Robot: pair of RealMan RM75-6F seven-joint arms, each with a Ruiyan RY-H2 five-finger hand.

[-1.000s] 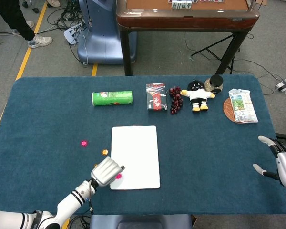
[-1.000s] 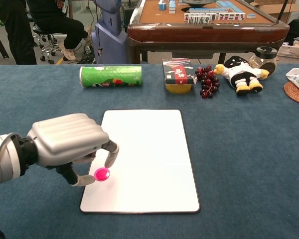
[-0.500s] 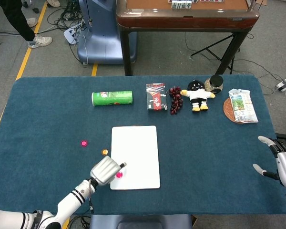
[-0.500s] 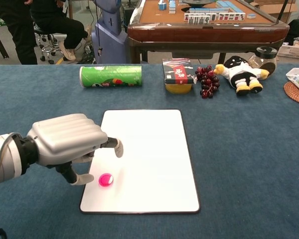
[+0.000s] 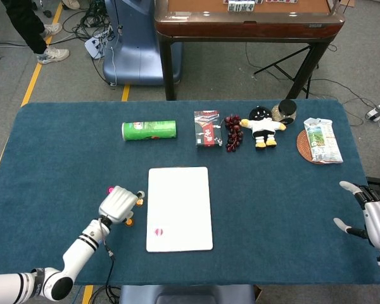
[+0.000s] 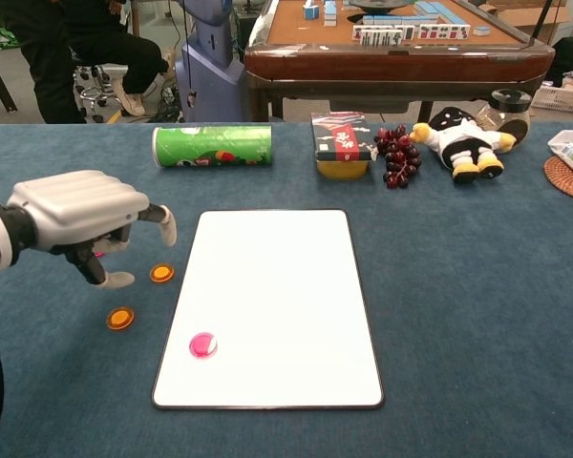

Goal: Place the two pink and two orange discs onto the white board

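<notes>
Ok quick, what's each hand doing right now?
Left hand: open, holding nothing, above the orange discs.
Right hand: open, empty.

a white board (image 6: 277, 286) is seen lying flat on the blue table cloth (image 6: 477, 305), with one pink disc (image 6: 202, 344) resting on its near left part. two orange discs are seen on the cloth left of the board: one (image 6: 161, 273) just beside its left edge, the other (image 6: 120, 318) nearer the camera. the left hand (image 6: 81, 218) is held above the cloth with nothing in it, fingers apart, thumb close to the first orange disc. a green can (image 6: 212, 146), grapes (image 6: 397, 156) and a plush toy (image 6: 461, 136) are lined along the far side
</notes>
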